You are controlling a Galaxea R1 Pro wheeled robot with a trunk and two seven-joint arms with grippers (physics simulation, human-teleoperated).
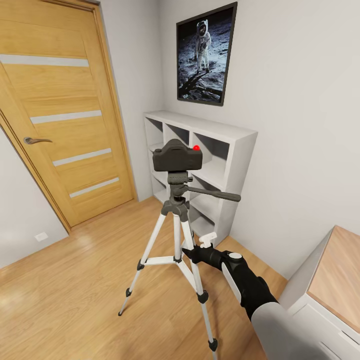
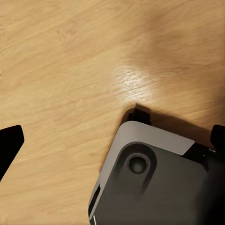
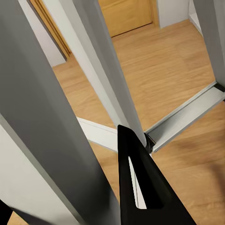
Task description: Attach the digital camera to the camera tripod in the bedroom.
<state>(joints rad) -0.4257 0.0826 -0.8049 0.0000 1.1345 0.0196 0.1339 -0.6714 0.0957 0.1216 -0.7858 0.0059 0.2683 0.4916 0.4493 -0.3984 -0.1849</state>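
The digital camera (image 1: 177,156) sits on the head of the camera tripod (image 1: 176,235), its long axis level and running across the head view, red button on top at its right end; from these pictures it looks seated, though the joint between body and mount is too small to confirm as locked. The tripod stands on the plank floor (image 1: 75,280) of the bedroom, its long side handle pointing right toward the white cube shelf (image 1: 220,150), which stands just behind it against the wall under the astronaut picture (image 1: 206,52). The right pincer (image 1: 189,252) is low among the legs, at the cross-brace level, so the camera lies well above it. Its wrist view shows one dark finger (image 3: 140,187) close against a silver leg; whether the fingers are parted or closed I cannot tell. The left wrist view looks down on floor and the robot's own grey base (image 2: 154,183), with dark fingertips at both edges of the picture, so the left pincer (image 2: 112,140) stands apart and holds nothing. The right arm is the nearer one. My judgement: any retreat should draw back clear of the legs, toward the corner of the wood-topped bench (image 1: 340,275) at right; open floor lies leftward toward the door (image 1: 55,110).
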